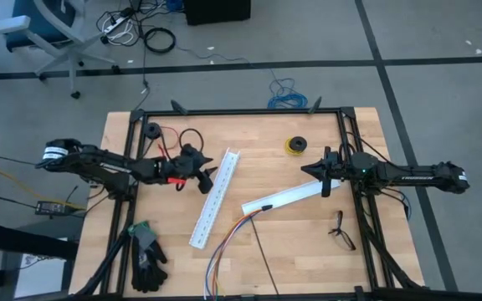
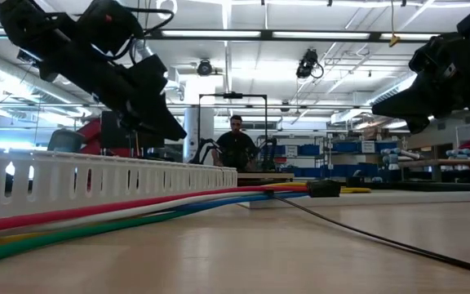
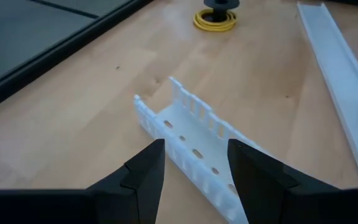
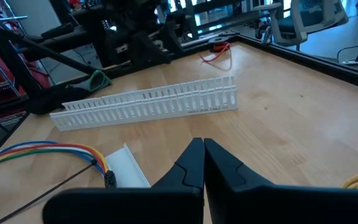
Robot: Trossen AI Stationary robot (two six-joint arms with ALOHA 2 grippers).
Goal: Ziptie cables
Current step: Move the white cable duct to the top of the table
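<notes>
The cables (image 1: 227, 240) lie as a loose coloured bundle on the table's near middle, also in the low view (image 2: 137, 214) and the right wrist view (image 4: 39, 151). The ziptie (image 1: 264, 255), a thin black strip, lies flat beside them toward the near edge (image 2: 374, 235). My left gripper (image 1: 210, 177) hovers open over the far end of a white slotted channel (image 3: 185, 127), one finger (image 3: 143, 175) on either side of it in the wrist view, holding nothing. My right gripper (image 4: 202, 158) waits shut and empty above the table's right part (image 1: 306, 168).
The slotted channel (image 1: 214, 199) runs slanting from far to near. A flat white channel (image 1: 287, 196) lies right of it, by the cables' end. A yellow wire spool (image 1: 296, 146) stands far right of centre, a small black forked object (image 1: 341, 232) near right, a glove (image 1: 146, 255) near left.
</notes>
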